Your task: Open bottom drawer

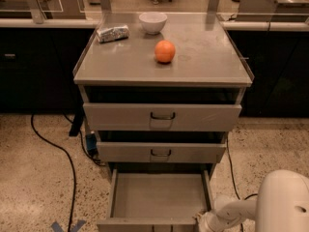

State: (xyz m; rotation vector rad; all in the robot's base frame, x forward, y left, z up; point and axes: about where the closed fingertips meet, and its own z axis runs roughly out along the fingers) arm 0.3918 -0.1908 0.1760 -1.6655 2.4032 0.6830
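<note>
Bottom drawer (159,197) sits lowest in the grey metal cabinet and is pulled well out toward the camera, grey tray inside in view. Its front panel is at the bottom frame edge, partly cut off. The handle is hard to make out there.

Gripper (205,222) is low at frame bottom, just beside the drawer's right front corner, on the end of a white arm (234,209) coming in from the right. It is partly cropped by the frame edge, so whether it is wide, narrow or holding anything cannot be told. Contact with the drawer is unclear. White robot body (285,202) fills the bottom right corner.

Middle drawer (161,152) and top drawer (161,116) each stick out a little, dark loop handles centred.

On the cabinet top (203,57): an orange (164,51) near the centre, a white bowl (153,22) at the back, a foil packet (113,33) at back left, all apart from each other.

Black cable (58,151) runs over the speckled floor (34,187) left of the cabinet. Blue tape mark (67,225) at lower left.
</note>
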